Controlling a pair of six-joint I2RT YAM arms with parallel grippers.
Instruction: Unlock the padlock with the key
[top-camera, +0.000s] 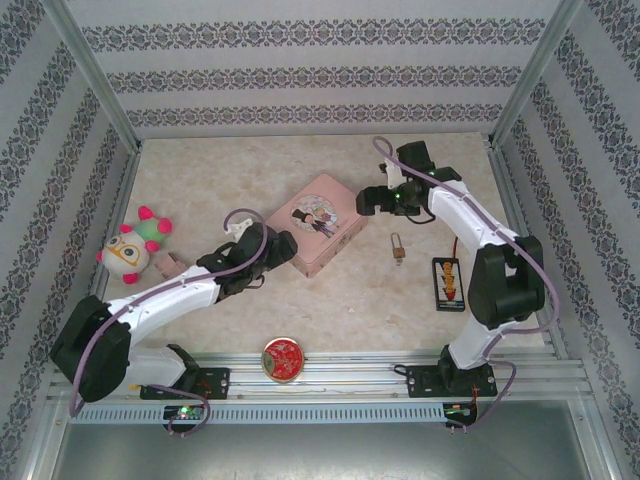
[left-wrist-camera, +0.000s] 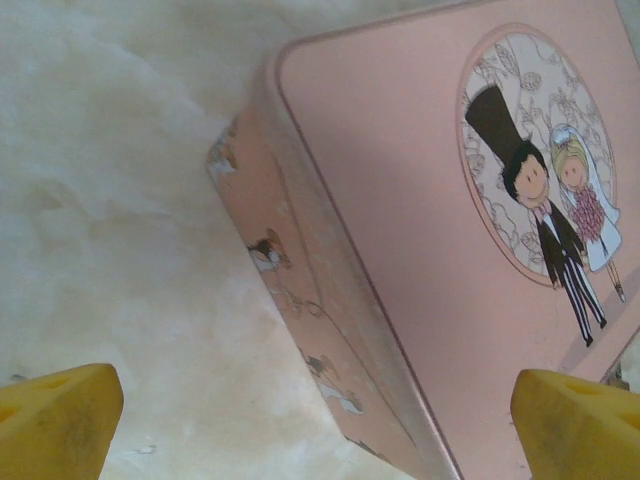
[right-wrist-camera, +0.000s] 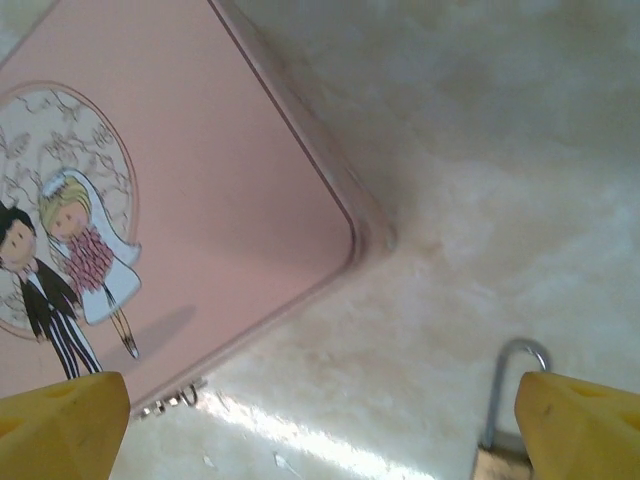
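Note:
The small brass padlock (top-camera: 398, 246) lies on the table right of the pink tin box (top-camera: 318, 222), silvery shackle pointing away. In the right wrist view its shackle (right-wrist-camera: 510, 385) shows beside one yellow fingertip (right-wrist-camera: 575, 430). My right gripper (top-camera: 370, 203) hovers by the tin's far right corner, behind the padlock, open with nothing between its fingers (right-wrist-camera: 320, 440). At the tin's near left corner my left gripper (top-camera: 285, 250) is open, and the tin's edge (left-wrist-camera: 330, 330) runs between its yellow pads (left-wrist-camera: 320, 430). I cannot make out the key; a small silvery piece (right-wrist-camera: 170, 400) sits against the tin's edge.
A plush toy (top-camera: 135, 245) and a small block (top-camera: 167, 265) lie at the left. A round red-gold tin (top-camera: 283, 358) sits at the front edge. A black holder with orange parts (top-camera: 449, 282) lies right of the padlock. Patterned walls enclose the table.

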